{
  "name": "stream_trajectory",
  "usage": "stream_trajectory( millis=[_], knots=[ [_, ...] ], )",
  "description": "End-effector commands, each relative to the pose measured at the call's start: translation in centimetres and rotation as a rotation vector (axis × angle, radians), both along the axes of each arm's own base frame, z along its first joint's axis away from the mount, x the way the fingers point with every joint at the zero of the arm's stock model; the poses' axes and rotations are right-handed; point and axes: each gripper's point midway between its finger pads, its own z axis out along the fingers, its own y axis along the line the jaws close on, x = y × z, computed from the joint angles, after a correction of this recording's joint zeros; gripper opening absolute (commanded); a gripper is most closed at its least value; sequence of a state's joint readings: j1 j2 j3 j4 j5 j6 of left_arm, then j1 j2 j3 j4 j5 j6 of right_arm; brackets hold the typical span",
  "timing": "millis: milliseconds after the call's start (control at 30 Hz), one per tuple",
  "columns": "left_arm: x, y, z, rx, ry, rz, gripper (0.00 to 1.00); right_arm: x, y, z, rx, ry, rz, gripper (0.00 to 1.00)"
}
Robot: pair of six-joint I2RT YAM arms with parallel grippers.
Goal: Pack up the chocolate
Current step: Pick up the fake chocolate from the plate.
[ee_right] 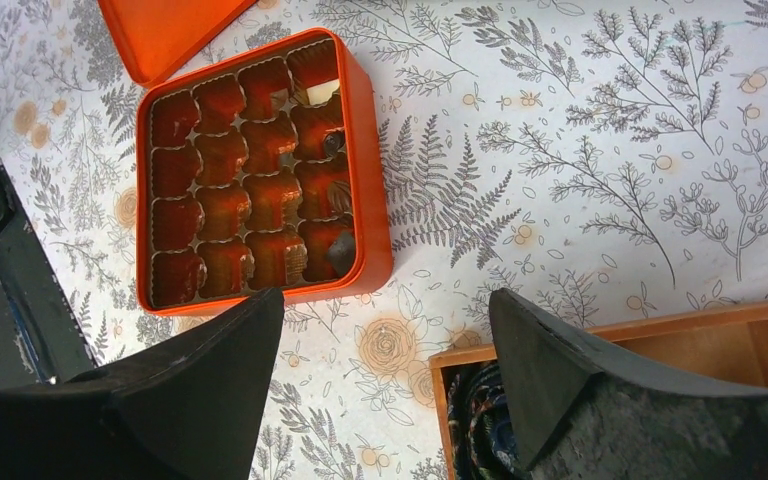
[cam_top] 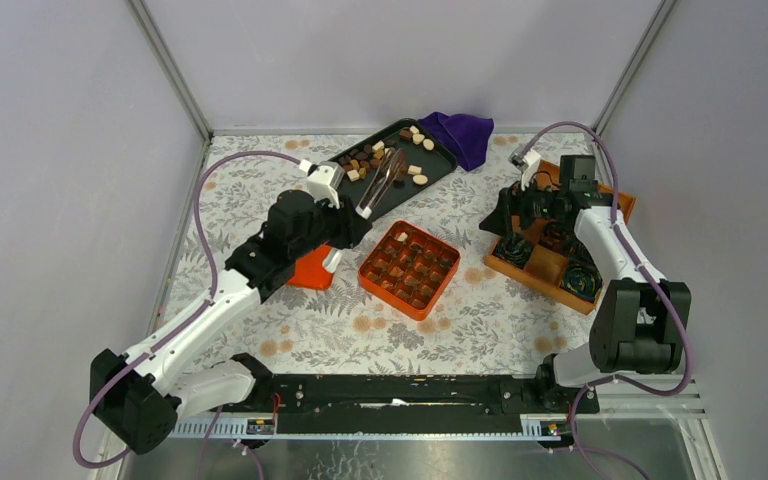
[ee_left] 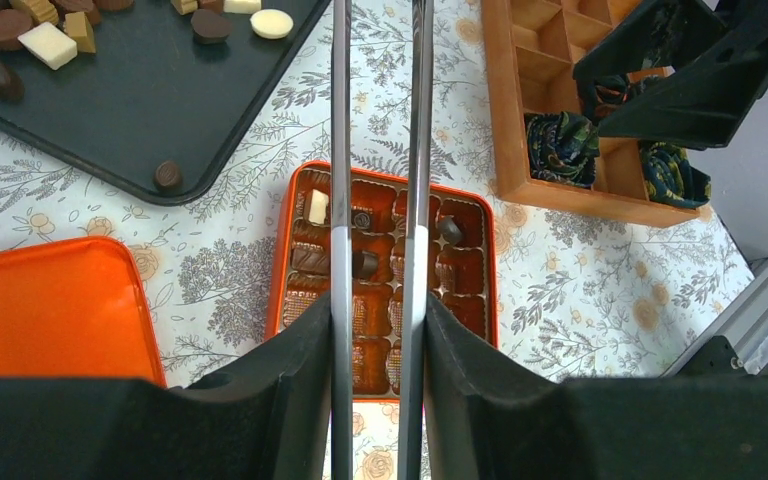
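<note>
Grey panel walls close in a table (cam_top: 290, 330) spread with a fern-and-flower cloth. From above, most of the chocolate (cam_top: 360, 160) lies loose on a black tray (cam_top: 440, 165) at the far side: small round, oval and square bites in dark brown, mid brown and cream-white. The left gripper (cam_top: 355, 218) is clamped on a pair of metal tongs (cam_top: 380, 180) that reach over the tray. Near the middle sits an orange box (cam_top: 438, 290) of brown cups with a few pieces in it, its lid (cam_top: 310, 272) just to the left. A purple cloth (cam_top: 460, 135) lies beside the tray, and the right gripper (cam_top: 505, 232) hangs over a wooden box (cam_top: 545, 272) of dark crinkled rolls (cam_top: 582, 280). The left wrist view shows the tongs' two arms pinched between the black fingers, their tips out of frame. Below them the orange box holds one cream square, one ribbed brown piece and three dark ones. In the right wrist view the fingers stand wide apart with nothing between them, and the orange box shows a cream piece and two dark ones.
</note>
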State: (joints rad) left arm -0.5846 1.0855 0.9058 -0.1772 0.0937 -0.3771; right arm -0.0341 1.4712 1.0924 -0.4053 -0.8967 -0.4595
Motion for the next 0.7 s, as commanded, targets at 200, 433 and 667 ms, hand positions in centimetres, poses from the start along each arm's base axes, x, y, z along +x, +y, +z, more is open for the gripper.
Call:
stream_trajectory(
  millis=[200,433,667],
  knots=[
    [0.0,-1.2,-0.5,-0.026,-0.068,-0.102,0.37,-0.9,1.2,1.4,0.104,-0.048,0.042,0.83],
    [-1.6,-1.2,-2.9,-0.023,-0.014,-0.145,0.36,-1.6,1.1,1.3,0.096,-0.063,0.046,0.83],
    [-3.7,-0.9,-4.6,0.018,0.029,-0.219,0.35,-2.0,0.8,-0.5,0.062,-0.026,0.062,0.83]
  ],
)
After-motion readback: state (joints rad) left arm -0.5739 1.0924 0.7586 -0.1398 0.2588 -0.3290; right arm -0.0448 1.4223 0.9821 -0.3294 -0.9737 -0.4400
